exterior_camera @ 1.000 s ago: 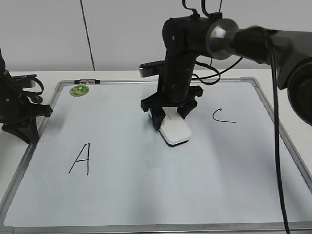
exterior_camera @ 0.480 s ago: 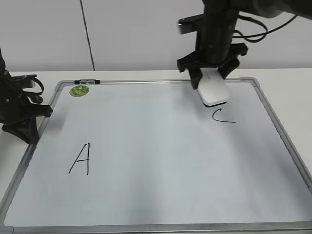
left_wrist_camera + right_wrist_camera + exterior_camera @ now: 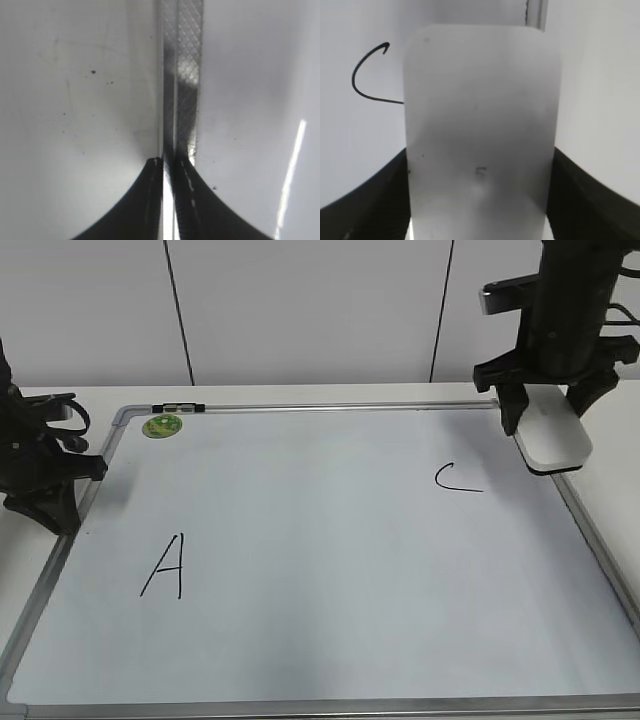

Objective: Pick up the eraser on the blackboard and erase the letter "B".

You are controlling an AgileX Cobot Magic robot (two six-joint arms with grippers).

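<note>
Eraser point(image 3: 553, 439) gripped in the right claw point(image 3: 548, 412), above the blackboard's point(image 3: 330, 590) right frame.
Its fingers clamp the white block's sides; black "C" point(image 3: 456, 479) lies just left, "A" point(image 3: 164, 566) and a green magnet point(image 3: 162, 425) far left. Left claw point(image 3: 169, 200), fingers together, rests at the left frame.

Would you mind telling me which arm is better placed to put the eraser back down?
The right: its pincer holds the eraser above the blackboard edge. The left pincer sits shut, far off.
</note>
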